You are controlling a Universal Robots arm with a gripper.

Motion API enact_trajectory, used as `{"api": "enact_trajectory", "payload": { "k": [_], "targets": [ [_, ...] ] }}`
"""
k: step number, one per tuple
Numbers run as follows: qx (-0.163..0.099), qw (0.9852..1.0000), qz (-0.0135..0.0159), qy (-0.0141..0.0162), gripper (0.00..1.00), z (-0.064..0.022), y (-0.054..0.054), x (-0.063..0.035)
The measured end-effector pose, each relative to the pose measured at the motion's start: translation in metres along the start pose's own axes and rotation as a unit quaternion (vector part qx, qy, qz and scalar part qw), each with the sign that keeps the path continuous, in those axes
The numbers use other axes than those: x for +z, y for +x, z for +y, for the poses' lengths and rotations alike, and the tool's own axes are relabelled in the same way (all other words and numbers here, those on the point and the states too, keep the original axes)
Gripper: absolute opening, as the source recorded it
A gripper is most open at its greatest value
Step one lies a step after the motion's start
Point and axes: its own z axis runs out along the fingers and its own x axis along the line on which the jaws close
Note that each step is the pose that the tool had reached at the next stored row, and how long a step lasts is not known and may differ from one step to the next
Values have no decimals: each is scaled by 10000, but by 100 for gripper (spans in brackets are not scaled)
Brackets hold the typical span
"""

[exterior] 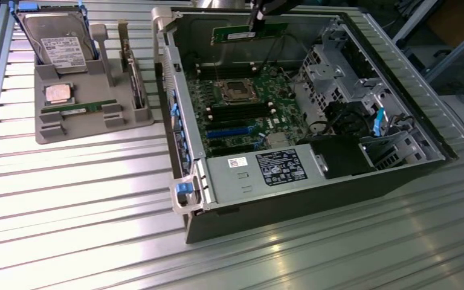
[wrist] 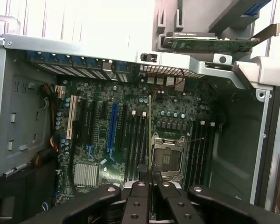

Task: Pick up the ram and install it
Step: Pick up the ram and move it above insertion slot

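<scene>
- Exterior view: found the pincer [exterior: 254,24] clamped on the upper edge of the ram [exterior: 248,34].
- Saw that green stick held in the air, long side roughly level, over the far end of the open computer case [exterior: 313,202] and clear of the motherboard [exterior: 240,118] below.
- Noted the case lying on its side on the ribbed metal table [exterior: 79,199], with the processor socket [exterior: 238,90] near the board's middle and the power supply [exterior: 256,169] at the near end.
- Spotted a grey tray [exterior: 87,130] toward the exterior view's left, just beside the case.
- Counted on the tray a hard drive [exterior: 55,42], a processor chip [exterior: 57,93], a second ram stick [exterior: 75,110] standing on its long edge and an expansion card [exterior: 135,81] standing on edge.
- Wrist view: found the pincer [wrist: 151,186] closed on the ram [wrist: 150,121], seen edge-on as a thin line between the black fingers [wrist: 135,205].
- Traced that line across the motherboard [wrist: 98,140], between the dark memory slots [wrist: 135,140] and the processor socket [wrist: 168,156].
- Could not tell its height above the board from here.
</scene>
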Motion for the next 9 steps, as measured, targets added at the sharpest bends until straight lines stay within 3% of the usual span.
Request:
{"api": "enact_trajectory", "payload": {
  "k": [9],
  "targets": [
    [0, 10000, 2, 0, 12, -132, 16, -6]
  ]
}}
